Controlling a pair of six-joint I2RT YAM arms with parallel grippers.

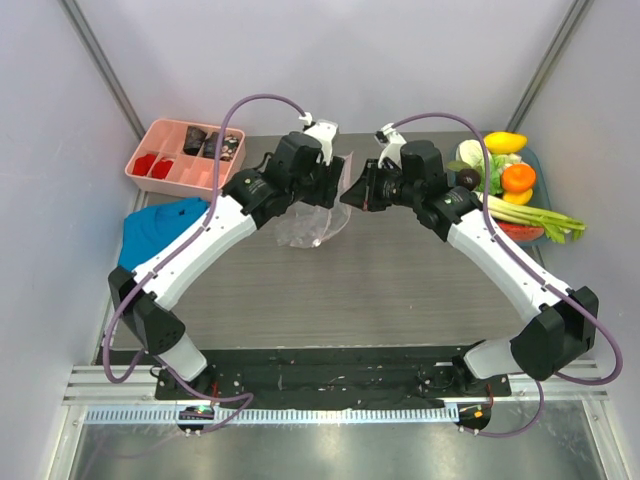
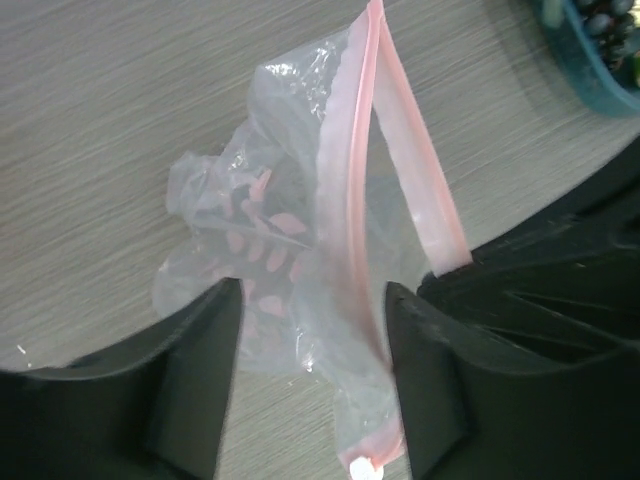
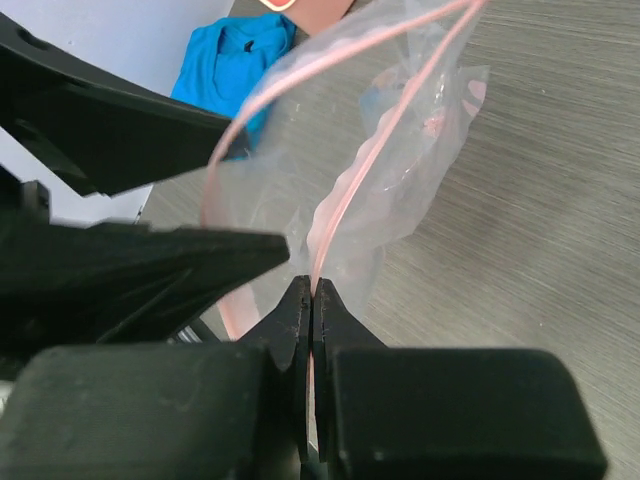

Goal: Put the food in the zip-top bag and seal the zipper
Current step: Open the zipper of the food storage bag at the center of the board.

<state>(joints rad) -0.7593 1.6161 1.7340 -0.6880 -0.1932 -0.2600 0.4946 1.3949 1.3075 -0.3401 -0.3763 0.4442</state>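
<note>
Pink zipper (image 2: 417,160) sits pinched in right pincer (image 3: 311,300), inside gaping left pincer (image 2: 312,335).

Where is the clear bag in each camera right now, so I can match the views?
Top camera: bag just above the picture's centre.
Left wrist: bag fills the middle, its pink strip running top to bottom.
Right wrist: bag in the upper centre, its strip pinched in the right gripper.
Shared landmark: the grey wood-grain table lies under the bag in all three.
</note>
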